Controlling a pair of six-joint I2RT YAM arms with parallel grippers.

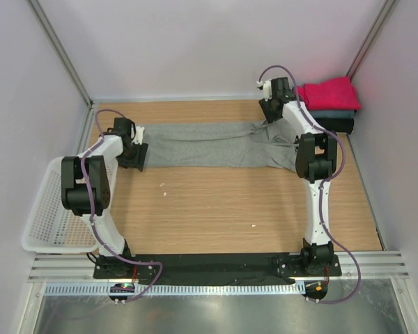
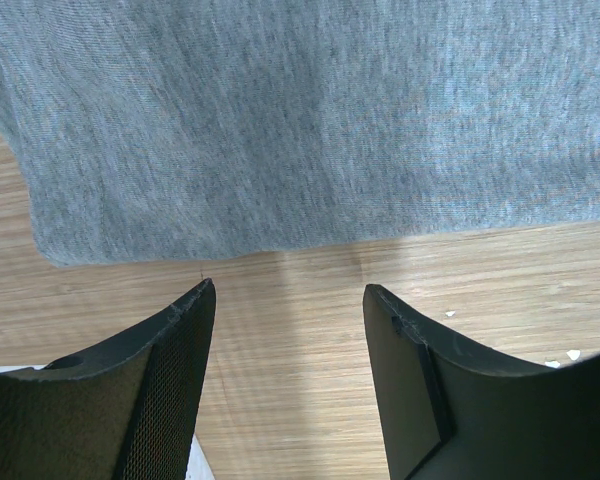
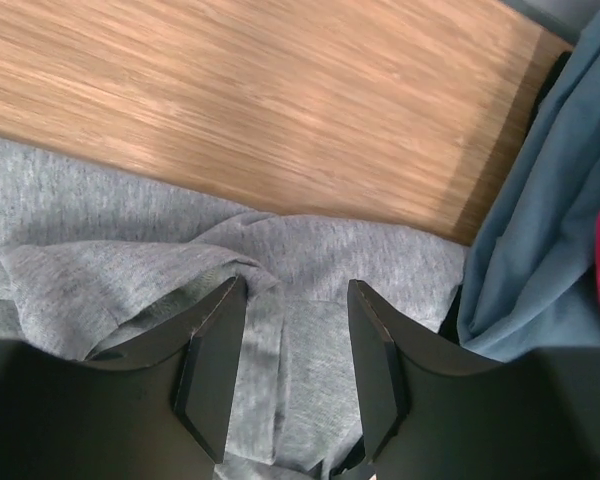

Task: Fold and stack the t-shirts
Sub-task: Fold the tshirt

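Top external view has the grey t-shirt [image 1: 209, 145] drawn out in a long band across the far half of the bench [image 1: 216, 209], flat toward the left edge and bunched at its right end. The left gripper [image 1: 134, 149] sits at the left end of that band and the right gripper [image 1: 272, 111] at the crumpled right end. Just beyond it, in the far right corner, lies a folded stack: a magenta-red tee [image 1: 327, 92] on top, then a slate-blue tee [image 1: 334, 113] and a black tee [image 1: 343, 126]. A white mesh basket [image 1: 49, 216] hangs over the left edge. In the left wrist view the claw stands apart over bare wood, just short of the shirt's hem, with nothing between its fingers. In the right wrist view the claw is also apart, poised above rumpled grey folds and gripping nothing that shows, with the slate-blue cloth very near its right finger. The next grasp looks risky on both sides. If the left claw closes where it is, it would likely pinch air or only the hem's edge and let the cloth slip. On the right, closing could catch a single wrinkle rather than the full thickness, or snag the slate-blue tee and pull the stack apart. An uneven lift would fold the creases in.
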